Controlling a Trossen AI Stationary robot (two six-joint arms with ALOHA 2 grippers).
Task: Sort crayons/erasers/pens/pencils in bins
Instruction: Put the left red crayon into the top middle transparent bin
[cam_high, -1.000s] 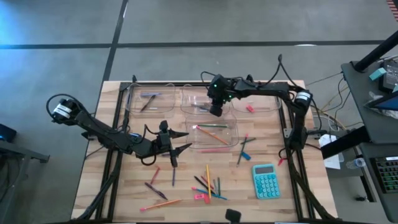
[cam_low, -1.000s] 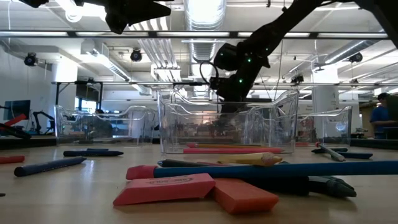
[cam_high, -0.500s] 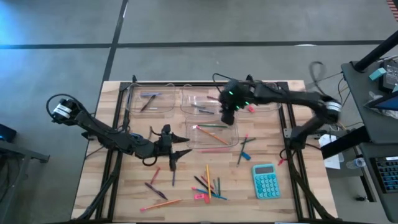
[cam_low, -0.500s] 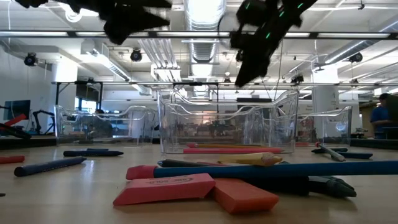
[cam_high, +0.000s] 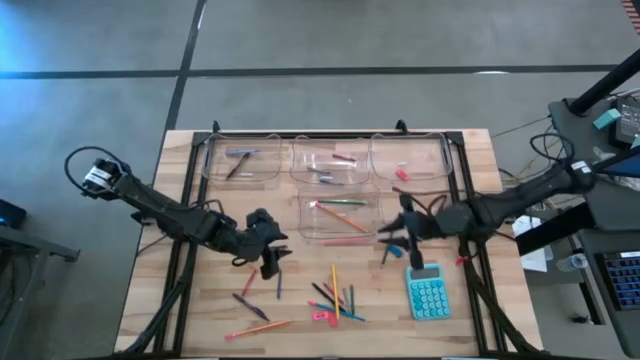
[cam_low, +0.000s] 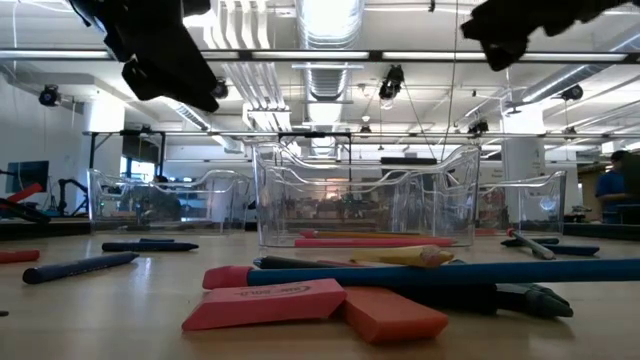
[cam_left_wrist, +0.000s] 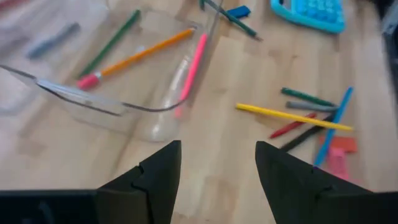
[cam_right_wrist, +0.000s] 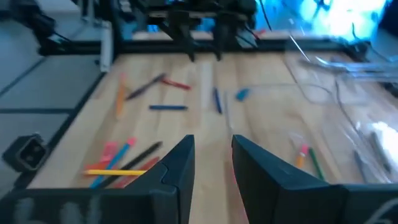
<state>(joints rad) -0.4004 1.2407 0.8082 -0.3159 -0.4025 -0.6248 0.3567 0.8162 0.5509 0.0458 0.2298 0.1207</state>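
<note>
Four clear bins: three along the far edge (cam_high: 240, 160) (cam_high: 335, 162) (cam_high: 408, 158) and one in the middle (cam_high: 340, 215) holding green and orange pencils (cam_left_wrist: 134, 56). Loose pencils, pens and crayons (cam_high: 335, 295) and pink erasers (cam_low: 265, 303) lie near the front edge. My left gripper (cam_high: 273, 258) (cam_left_wrist: 217, 180) is open and empty, above the table left of the middle bin's near corner. My right gripper (cam_high: 392, 238) (cam_right_wrist: 211, 174) is open and empty, above the table just right of the middle bin.
A teal calculator (cam_high: 428, 292) lies near the right gripper, toward the front. A green stick and a blue bit (cam_high: 390, 250) lie under the right gripper. Dark pens (cam_high: 250, 303) and an orange pencil (cam_high: 260, 326) lie at the front left. A black frame (cam_high: 190, 200) edges the table.
My right gripper has gone from above the far middle bin toward the table's right and near edges, and now hangs right of the middle bin by the calculator. My left gripper has shifted a little toward the near edge.
</note>
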